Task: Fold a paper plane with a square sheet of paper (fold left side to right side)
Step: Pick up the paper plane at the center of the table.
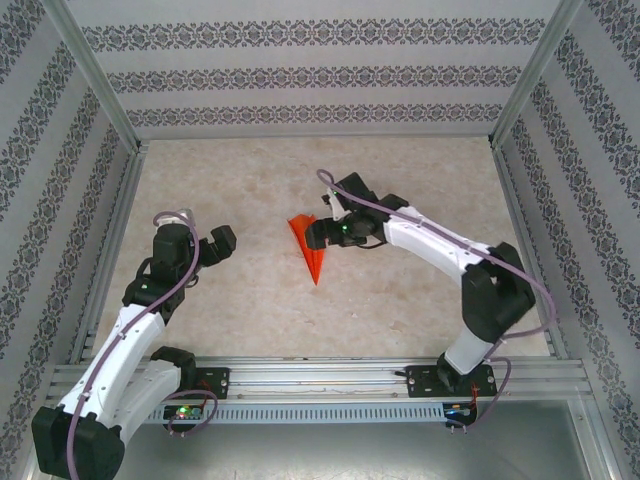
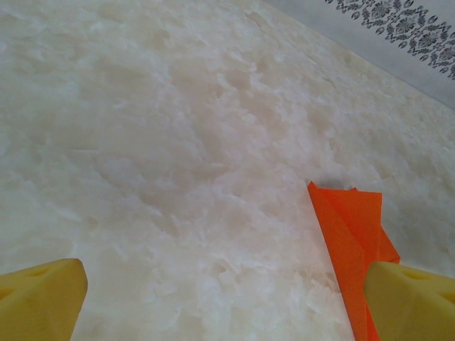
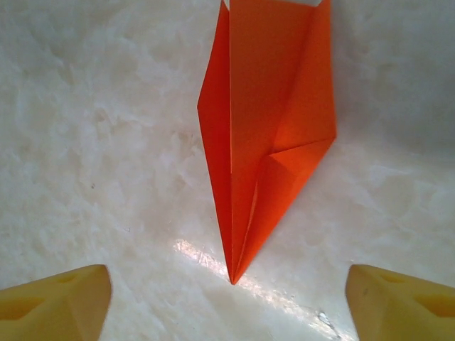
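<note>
The square sheet of paper lies folded into a slim orange-red paper plane flat on the table near its middle, sharp tip toward the near edge. In the right wrist view the paper plane shows a centre crease and layered flaps, and its tip ends just ahead of my right gripper. That gripper hovers over the plane's right side, open, its yellow fingers wide apart with nothing between them. My left gripper is open, well left of the plane. The plane's edge shows beside the left gripper's right finger.
The tabletop is pale marbled stone. Patterned walls with metal posts enclose it at the back and both sides. An aluminium rail carrying both arm bases runs along the near edge.
</note>
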